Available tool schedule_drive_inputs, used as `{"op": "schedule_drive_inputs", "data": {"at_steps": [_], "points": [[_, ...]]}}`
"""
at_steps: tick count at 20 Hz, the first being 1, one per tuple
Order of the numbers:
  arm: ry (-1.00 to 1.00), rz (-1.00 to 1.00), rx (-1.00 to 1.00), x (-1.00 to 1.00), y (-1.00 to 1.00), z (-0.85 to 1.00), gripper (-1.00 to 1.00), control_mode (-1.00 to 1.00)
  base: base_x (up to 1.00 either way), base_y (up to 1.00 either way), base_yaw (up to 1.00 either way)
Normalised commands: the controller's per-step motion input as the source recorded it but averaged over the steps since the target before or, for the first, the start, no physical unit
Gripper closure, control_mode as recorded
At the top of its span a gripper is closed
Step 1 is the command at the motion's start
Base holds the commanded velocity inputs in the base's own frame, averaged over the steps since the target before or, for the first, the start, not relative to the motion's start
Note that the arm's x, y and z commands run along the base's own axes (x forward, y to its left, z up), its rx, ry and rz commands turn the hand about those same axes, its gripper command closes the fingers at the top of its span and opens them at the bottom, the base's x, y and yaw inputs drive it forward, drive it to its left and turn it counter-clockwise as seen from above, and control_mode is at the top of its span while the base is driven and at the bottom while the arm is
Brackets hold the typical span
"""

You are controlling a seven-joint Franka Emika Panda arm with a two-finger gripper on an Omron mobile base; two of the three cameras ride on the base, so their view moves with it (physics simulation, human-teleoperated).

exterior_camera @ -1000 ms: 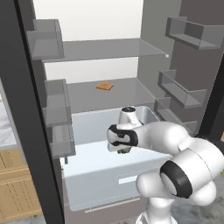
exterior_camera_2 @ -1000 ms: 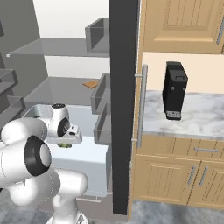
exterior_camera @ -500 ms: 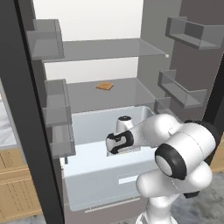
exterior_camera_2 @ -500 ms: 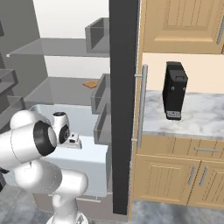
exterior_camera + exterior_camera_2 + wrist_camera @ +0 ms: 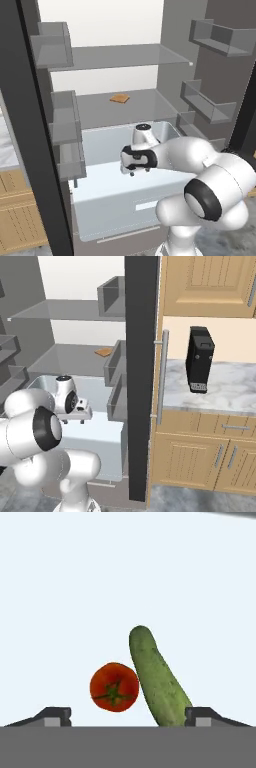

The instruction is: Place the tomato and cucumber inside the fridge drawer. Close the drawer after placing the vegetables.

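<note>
The red tomato (image 5: 114, 687), stem side up, and the green cucumber (image 5: 158, 677), lying flat, rest just beside each other on the pale floor of the pulled-out fridge drawer (image 5: 107, 202).

Open grey fridge interior (image 5: 125, 55), wooden cabinets (image 5: 210, 281), marble counter (image 5: 225, 388), perhaps a black coffee machine.

Even, bright light is washing over the whole kitchen, leaving flat rendered surfaces with no glare. The fridge (image 5: 125, 70) interior is glowing pale, its shelves casting only faint grey shading. In the hand view the drawer (image 5: 125, 572) floor is reading as near-white, and the tomato (image 5: 114, 687) and cucumber (image 5: 159, 679) are showing crisp edges, casting no visible shadow. Nothing is looking blurred or warped.
</note>
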Motion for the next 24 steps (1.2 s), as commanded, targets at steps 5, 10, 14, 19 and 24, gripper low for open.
{"op": "schedule_drive_inputs", "data": {"at_steps": [5, 10, 14, 19, 24], "points": [[-0.15, 0.00, -0.01, -0.27, 0.22, 1.00, -1.00, -1.00, 0.00, 0.00, 0.00], [-0.25, 0.00, -0.02, -0.99, 0.15, 1.00, -1.00, -1.00, 0.00, 0.00, 0.00], [-0.08, 0.00, 0.03, -1.00, 0.00, 0.95, -1.00, -1.00, 0.00, 0.00, 0.00], [0.00, 0.00, 0.07, -1.00, 0.00, 0.63, -1.00, -1.00, 0.00, 0.00, 0.00], [0.11, -0.02, 0.06, -0.72, 0.08, -0.08, -1.00, -1.00, 0.00, 0.00, 0.00]]}}
